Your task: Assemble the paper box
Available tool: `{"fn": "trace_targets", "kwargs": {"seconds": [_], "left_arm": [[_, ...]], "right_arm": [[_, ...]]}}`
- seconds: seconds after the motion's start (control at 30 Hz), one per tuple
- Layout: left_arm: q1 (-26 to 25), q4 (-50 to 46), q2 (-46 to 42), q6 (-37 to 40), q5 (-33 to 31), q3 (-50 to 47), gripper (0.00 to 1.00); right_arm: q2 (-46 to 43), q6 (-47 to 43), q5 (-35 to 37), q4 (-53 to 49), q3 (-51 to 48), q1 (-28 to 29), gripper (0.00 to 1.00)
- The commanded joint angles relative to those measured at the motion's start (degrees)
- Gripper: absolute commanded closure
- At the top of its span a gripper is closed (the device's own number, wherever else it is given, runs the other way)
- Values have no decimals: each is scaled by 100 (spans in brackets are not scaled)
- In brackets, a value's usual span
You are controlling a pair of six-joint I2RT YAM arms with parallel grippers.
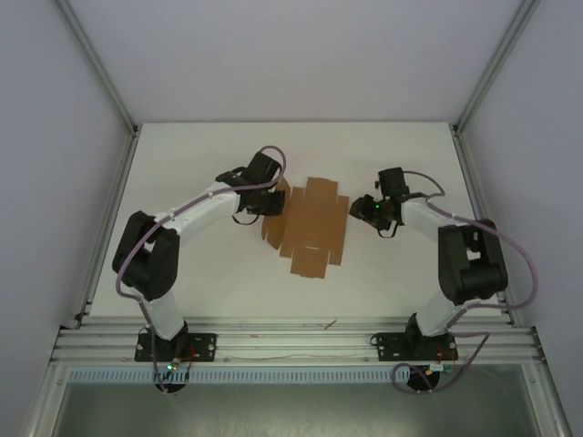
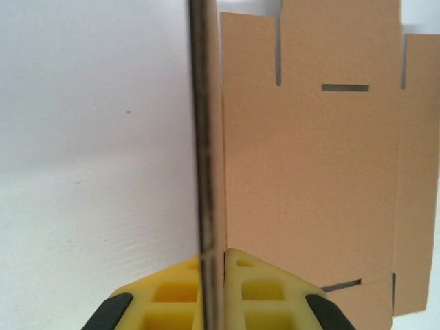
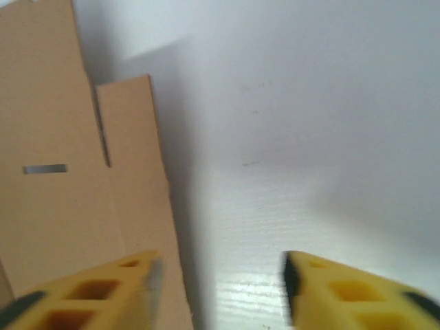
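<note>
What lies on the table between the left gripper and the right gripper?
The paper box, a brown cardboard sheet, lies there, as the top external view shows. The left gripper is shut on its edge; the right gripper stands open.

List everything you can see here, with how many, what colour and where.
box: one, brown, flat die-cut sheet at mid-table, between the grippers
table: one, white, under the box
walls: three, pale grey, at the table's far and side edges
rail: one, silver, along the near edge, under the arm bases
left arm: one, white and black, left of the box
right arm: one, white and black, right of the box
left gripper: one, yellow fingers, shut on a flap at the box's left edge
right gripper: one, yellow fingers, open, at the box's right edge
</note>
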Motion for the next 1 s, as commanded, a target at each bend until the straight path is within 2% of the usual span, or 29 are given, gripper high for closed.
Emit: {"fn": "trace_targets", "kwargs": {"seconds": [0.0, 0.1, 0.23, 0.33, 0.5, 0.7, 0.97], "left_arm": [[8, 1051, -826, 214, 164, -466, 99], [73, 2126, -1461, 246, 568, -1056, 100], [354, 3795, -2159, -209, 1209, -1850, 100], [610, 4656, -2503, -604, 1799, -2216, 100], [734, 5202, -2932, -798, 2296, -2546, 100], [754, 5639, -3436, -1058, 2374, -2947, 100], [755, 6075, -3609, -1519, 2691, -3129, 100]], "right_arm": [[-639, -186, -384, 348, -273, -311, 31], [-1007, -151, -844, 776, -479, -527, 25], [-1270, -234, -1705, 1125, -461, -642, 25], [-1437, -385, -2378, 1618, -557, -668, 27], [-1522, -498, -2881, 2155, -548, -719, 27], [-1368, -519, -3329, 2209, -323, -732, 28], [-1232, -538, -3816, 2334, 127, -737, 30]]}}
